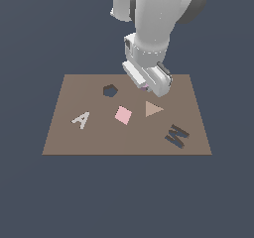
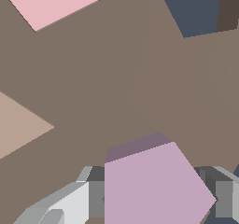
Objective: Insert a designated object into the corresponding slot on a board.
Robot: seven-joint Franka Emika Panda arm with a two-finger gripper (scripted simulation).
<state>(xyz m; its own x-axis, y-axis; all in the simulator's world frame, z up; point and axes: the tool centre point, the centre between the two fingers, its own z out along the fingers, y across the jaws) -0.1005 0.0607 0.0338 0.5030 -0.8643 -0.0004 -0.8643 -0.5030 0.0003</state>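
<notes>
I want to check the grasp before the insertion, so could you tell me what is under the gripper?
Between the gripper's fingers sits the lilac block, above bare brown board. The board directly beneath the block is bare. The pentagon hole lies off to one side, empty.

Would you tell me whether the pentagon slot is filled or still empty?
Empty: the pentagon slot shows dark and open, while the lilac block sits between the gripper fingers.

text: letter A (image 1: 81,119), grey, on board (image 1: 99,143), toward exterior view's left | letter M (image 1: 176,135), dark cutout in board, toward exterior view's right | wrist view: no letters readable | brands, numbers: none
</notes>
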